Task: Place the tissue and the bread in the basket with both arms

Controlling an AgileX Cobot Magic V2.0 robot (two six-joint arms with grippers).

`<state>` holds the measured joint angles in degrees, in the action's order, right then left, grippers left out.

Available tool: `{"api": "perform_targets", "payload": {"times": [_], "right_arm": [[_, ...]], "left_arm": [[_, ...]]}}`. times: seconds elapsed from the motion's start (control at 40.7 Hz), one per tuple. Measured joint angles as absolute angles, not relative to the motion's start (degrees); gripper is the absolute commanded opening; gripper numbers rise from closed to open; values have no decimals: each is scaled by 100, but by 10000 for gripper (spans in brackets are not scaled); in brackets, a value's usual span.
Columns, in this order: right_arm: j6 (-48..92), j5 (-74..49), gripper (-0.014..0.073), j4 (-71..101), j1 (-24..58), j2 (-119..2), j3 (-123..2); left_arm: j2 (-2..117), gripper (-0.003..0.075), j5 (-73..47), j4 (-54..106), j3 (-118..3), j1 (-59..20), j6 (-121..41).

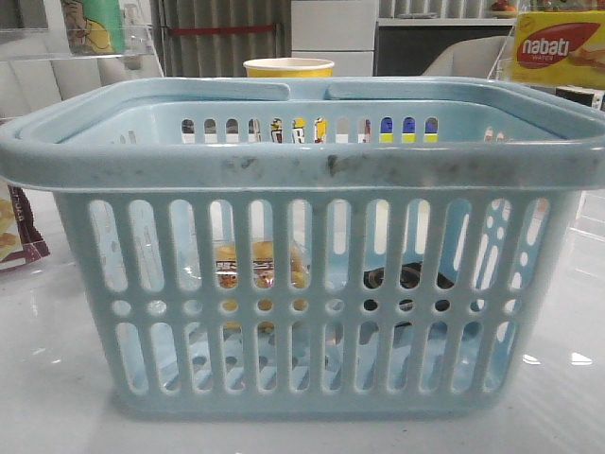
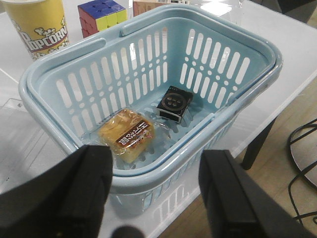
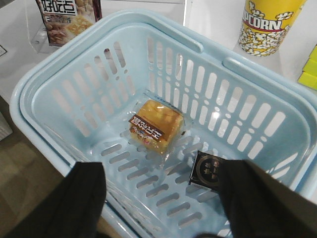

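Note:
The pale blue basket (image 1: 302, 161) fills the front view. The wrapped golden bread (image 1: 260, 265) lies on its floor at left and the black tissue packet (image 1: 408, 277) at right, both seen through the slots. In the left wrist view the bread (image 2: 126, 135) and tissue (image 2: 174, 103) lie inside the basket (image 2: 247, 99), apart; my left gripper (image 2: 156, 198) is open and empty above the near rim. In the right wrist view the bread (image 3: 154, 124) and tissue (image 3: 208, 169) lie on the basket floor (image 3: 148, 183); my right gripper (image 3: 161, 206) is open and empty above it.
A yellow popcorn cup (image 1: 288, 67) stands behind the basket, with a colour cube (image 2: 101, 15) beside it. A nabati box (image 1: 558, 47) is at back right. A maroon snack packet (image 1: 19, 232) lies left. A snack box (image 3: 67, 17) sits beyond the basket. The table edge and floor (image 2: 277, 163) are close.

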<state>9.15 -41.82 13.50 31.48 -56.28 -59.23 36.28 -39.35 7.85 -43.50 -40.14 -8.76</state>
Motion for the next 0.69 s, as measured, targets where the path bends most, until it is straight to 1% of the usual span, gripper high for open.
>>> {"api": "perform_targets", "payload": {"times": [0.049,0.172,0.221,0.319,0.344,0.368,0.688], "right_arm": [[915,-4225,445,1350,3148,-5628,-5923],[915,-4282,244,1333,3148,-5628,-5923],[925,-4290,183,1323,3148,-5628,-5923],[925,-4306,83,1310,3148,-5628,-5923],[925,-4304,62,1310,3148,-5628,-5923],[925,-4309,50,1310,3148,-5628,-5923],[925,-4331,58,1307,3148,-5628,-5923]], "left_arm": [[3628,323,-3935,785,-4342,-4014,-876],[3628,199,-3935,785,-4342,-4014,-876],[3628,153,-3935,785,-4342,-4014,-876],[3628,91,-3935,779,-4342,-4014,-876],[3628,92,-3935,770,-4342,-4014,-876],[3628,93,-3935,763,-4342,-4014,-876],[3628,93,-3935,727,-4342,-4014,-876]]}}
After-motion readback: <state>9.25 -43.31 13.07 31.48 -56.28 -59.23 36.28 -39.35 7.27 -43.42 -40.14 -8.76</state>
